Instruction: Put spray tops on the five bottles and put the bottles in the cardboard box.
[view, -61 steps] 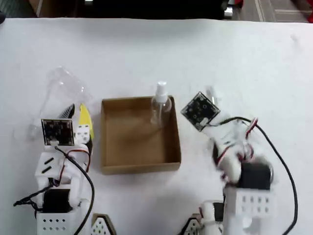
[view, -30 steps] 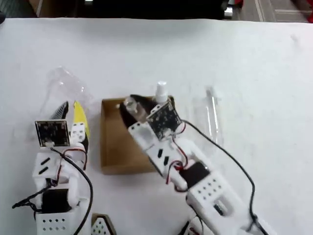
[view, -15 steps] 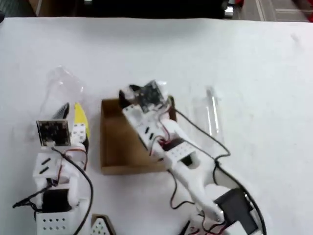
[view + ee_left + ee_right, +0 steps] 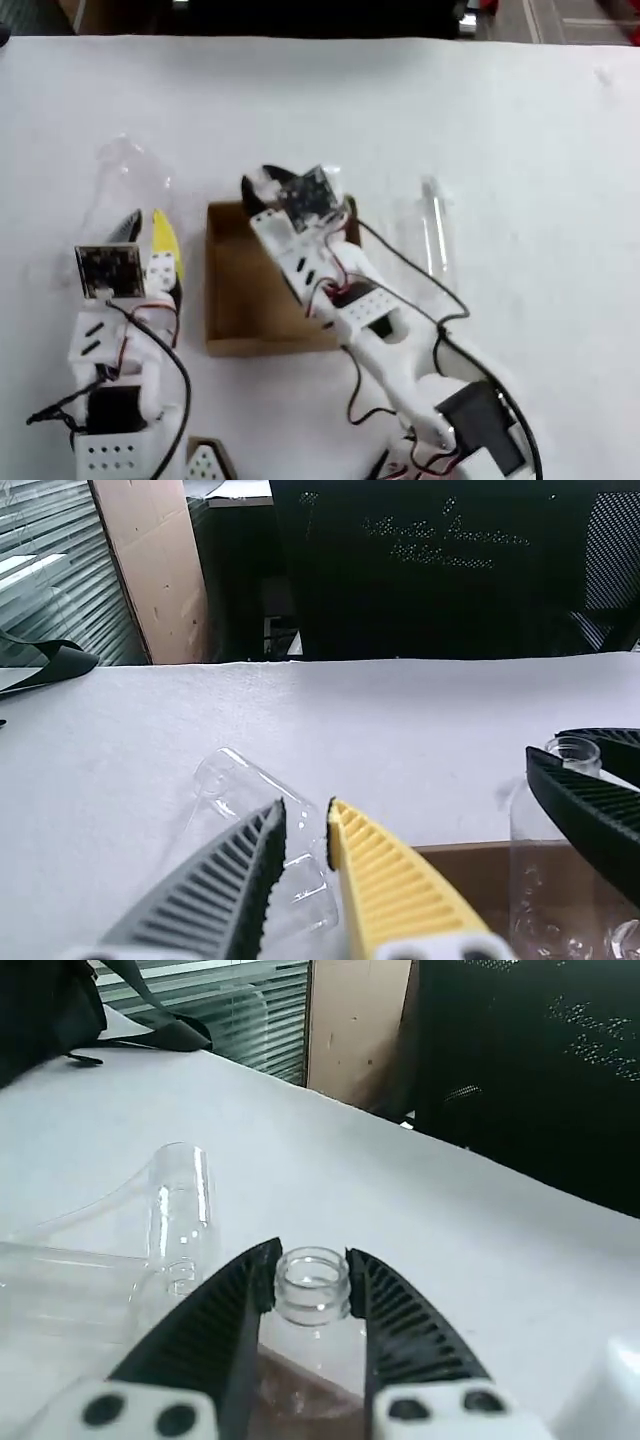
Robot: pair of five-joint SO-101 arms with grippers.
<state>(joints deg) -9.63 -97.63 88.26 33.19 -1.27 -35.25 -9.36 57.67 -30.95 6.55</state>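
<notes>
Clamped tight, the right gripper (image 4: 312, 1272) held an uncapped bottle (image 4: 312, 1290) by its bare neck, one black finger (image 4: 235, 1305) pressed to each side of the open mouth. From the high view, the right arm stretched diagonally across the cardboard box (image 4: 228, 290), with gripper and bottle at the box's far-left corner. Brown card showed beneath the clear body in the right wrist view, but whether the bottle's base rested on the box floor could not be told.

At the far wall of the box, just beside the right arm's wrist camera, a white spray top (image 4: 331, 177) peeked out; the bottle under it was hidden by the arm.

The left gripper (image 4: 305, 825) sat to the left of the box over the white table (image 4: 500, 110), its grey and yellow fingers parted by only a narrow gap and gripping nothing. Beyond its tips lay a cluster of clear bottles (image 4: 125, 165) on their sides, apart from the box. One more clear bottle (image 4: 435, 235) lay flat on the table to the right of the box — near its right wall but not touching it.
</notes>
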